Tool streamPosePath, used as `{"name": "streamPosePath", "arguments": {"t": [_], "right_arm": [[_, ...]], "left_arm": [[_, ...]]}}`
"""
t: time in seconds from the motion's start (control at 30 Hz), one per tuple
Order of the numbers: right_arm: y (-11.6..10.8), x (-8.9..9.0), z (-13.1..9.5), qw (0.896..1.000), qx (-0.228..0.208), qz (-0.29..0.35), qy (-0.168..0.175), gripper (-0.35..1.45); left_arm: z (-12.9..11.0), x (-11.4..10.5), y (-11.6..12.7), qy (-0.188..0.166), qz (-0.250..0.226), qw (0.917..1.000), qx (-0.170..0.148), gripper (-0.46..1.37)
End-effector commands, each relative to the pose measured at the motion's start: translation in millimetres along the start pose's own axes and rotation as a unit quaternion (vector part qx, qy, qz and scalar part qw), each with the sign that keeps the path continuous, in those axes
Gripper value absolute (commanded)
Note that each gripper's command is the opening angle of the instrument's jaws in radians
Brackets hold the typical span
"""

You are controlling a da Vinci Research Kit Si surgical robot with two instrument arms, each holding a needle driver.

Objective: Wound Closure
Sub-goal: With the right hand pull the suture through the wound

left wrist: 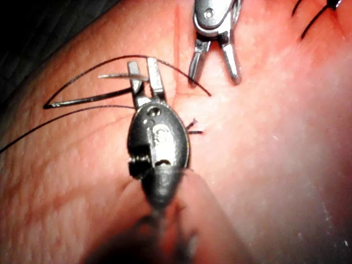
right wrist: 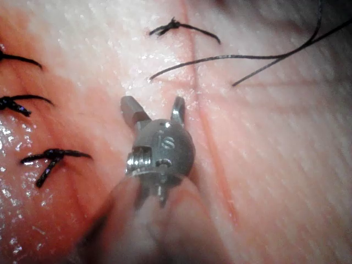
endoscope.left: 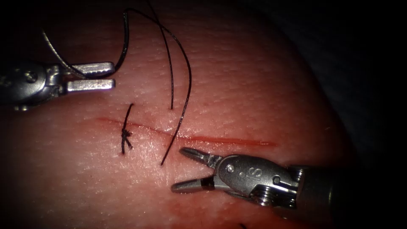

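2 tools lie over the tissue (endoscope.left: 263, 85) in the endoscope view. The left tool (endoscope.left: 113, 76) reaches in from the upper left of the frame, its jaws drawn narrow on the middle of the needle (endoscope.left: 55, 50), its front half a thin grey curve that rises up and left from the jaws, clear of the tissue and above the cut (endoscope.left: 229, 140). The dark thread (endoscope.left: 185, 76) leaves the needle's dark tail end, loops up to the top edge and comes down in 2 strands: 1 meets the tissue just above the cut, the other crosses the cut and enters the tissue below it. A tied stitch (endoscope.left: 126, 134) sits across the cut left of centre. The right tool (endoscope.left: 178, 168) lies at the lower right, below the cut, jaws spread wide and holding nothing — its upper jaw tip is near where the thread enters the tissue.

From the left wrist view, the left tool (left wrist: 143, 67) has the needle (left wrist: 116, 76) lying crosswise in its nearly closed jaws, with thread (left wrist: 82, 102) trailing beside it. The right tool (left wrist: 214, 78) stands beyond with its jaws apart, near the cut (left wrist: 177, 27), and the tied stitch (left wrist: 192, 127) lies beside the left tool's body.

From the right wrist view, the right tool (right wrist: 153, 103) is empty with jaws wide — just beside the cut (right wrist: 212, 143). Thread (right wrist: 247, 56) and the tied stitch (right wrist: 176, 26) lie beyond it, and 3 older stitches (right wrist: 52, 157) sit off to one side.
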State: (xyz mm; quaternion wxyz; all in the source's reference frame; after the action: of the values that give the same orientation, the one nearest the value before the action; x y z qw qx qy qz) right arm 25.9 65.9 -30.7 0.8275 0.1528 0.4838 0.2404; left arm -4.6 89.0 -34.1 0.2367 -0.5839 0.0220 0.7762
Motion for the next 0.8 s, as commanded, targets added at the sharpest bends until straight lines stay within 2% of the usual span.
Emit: {"name": "streamPosePath", "arguments": {"t": [0.03,0.6,0.8], "right_arm": [[0.0,0.0,0.0,1.000,0.000,0.000,0.000,1.02],[-0.1,0.2,0.0,1.000,0.000,0.001,0.001,1.02],[-0.1,0.3,0.0,1.000,0.000,0.001,0.003,1.02]], "left_arm": [[-0.1,-0.5,0.5,-0.002,0.002,1.0000,0.000,-0.35],[-2.3,-5.6,2.8,-0.024,0.017,0.9988,0.038,-0.35],[-2.4,-5.9,3.1,-0.023,0.016,0.9988,0.041,-0.35]]}}
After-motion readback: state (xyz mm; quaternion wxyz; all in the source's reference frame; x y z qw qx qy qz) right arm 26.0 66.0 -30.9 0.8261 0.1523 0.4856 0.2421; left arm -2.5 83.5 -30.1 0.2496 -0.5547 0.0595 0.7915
